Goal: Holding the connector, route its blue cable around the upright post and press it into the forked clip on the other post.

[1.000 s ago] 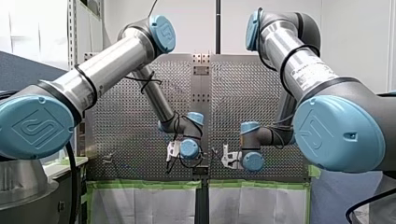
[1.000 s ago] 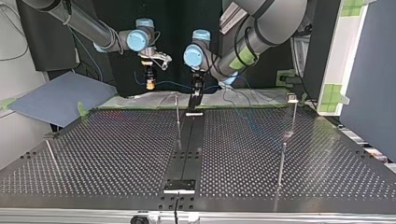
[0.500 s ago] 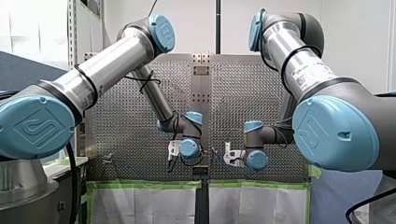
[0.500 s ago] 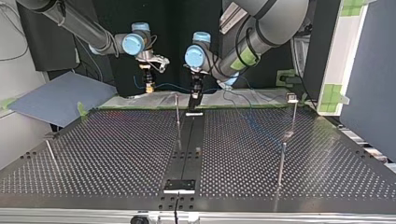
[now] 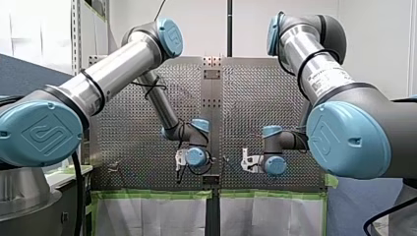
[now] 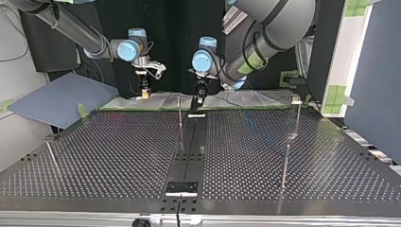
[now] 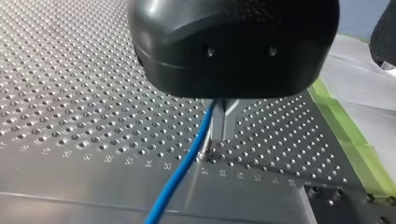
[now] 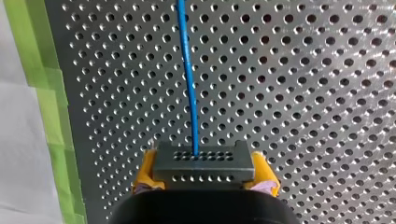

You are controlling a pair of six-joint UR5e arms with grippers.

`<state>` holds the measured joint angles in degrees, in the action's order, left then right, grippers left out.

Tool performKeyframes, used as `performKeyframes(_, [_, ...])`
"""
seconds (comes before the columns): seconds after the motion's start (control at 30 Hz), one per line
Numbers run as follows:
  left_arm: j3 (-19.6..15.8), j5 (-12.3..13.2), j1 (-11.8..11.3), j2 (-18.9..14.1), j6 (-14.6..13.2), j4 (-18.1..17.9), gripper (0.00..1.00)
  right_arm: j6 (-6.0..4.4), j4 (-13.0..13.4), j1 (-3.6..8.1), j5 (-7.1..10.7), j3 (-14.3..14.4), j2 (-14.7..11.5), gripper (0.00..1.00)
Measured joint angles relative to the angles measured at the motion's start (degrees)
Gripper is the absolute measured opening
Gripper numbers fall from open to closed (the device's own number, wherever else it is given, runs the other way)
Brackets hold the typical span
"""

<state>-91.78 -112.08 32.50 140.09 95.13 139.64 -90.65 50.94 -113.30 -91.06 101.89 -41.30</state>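
In the front view our left arm (image 5: 118, 69) and our right arm (image 5: 314, 64) both bend down over the perforated table (image 5: 133, 123). Their wrists hang low and near each other, close to the edge with the green tape (image 5: 147, 194). The fingers are too small here, so we cannot tell their state from this view.

In the top view our right gripper (image 6: 145, 94) hangs at the view's left of the upright post (image 6: 180, 118), above the far edge of the table, and yellow shows at its tip. Our left gripper (image 6: 196, 105) points down just at the view's right of this post, also at the far edge. A second post (image 6: 297, 116) with a small block on its top stands well apart, at the view's right. We cannot tell if this block is the forked clip.

In the left wrist view the two metal fingers (image 7: 224, 119) are pressed together. The blue cable (image 7: 180, 175) comes out from between them, as far as we can see, and runs away over the table.

In the right wrist view the yellow pads (image 8: 145, 170) pinch the dark connector (image 8: 204, 161) from both sides. The cable leaves the middle of the connector and goes straight ahead above the holes of the table, beside the green tape.
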Motion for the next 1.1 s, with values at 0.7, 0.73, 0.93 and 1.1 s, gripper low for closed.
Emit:
performKeyframes(0.7, [0.4, 3.2, -2.1, 2.5, 2.4, 1.0, 0.00, 0.45, -2.7, 2.41, 1.52, -1.3, 0.3, 0.00])
performKeyframes(0.73, [0.5, 3.4, -2.2, 2.6, 2.4, 0.9, 0.00, 0.49, -2.9, 2.62, 1.52, -1.4, 0.3, 0.00])
performKeyframes(0.93, [1.8, 4.3, -2.6, 2.7, 2.5, 0.8, 0.00, 0.96, -5.8, 3.52, 1.43, -2.2, 0.3, 0.00])
performKeyframes(1.1, [2.5, 4.9, -3.1, 2.7, 2.5, 0.8, 0.00, 0.70, -7.7, 3.94, 1.22, -2.9, 0.3, 0.00])
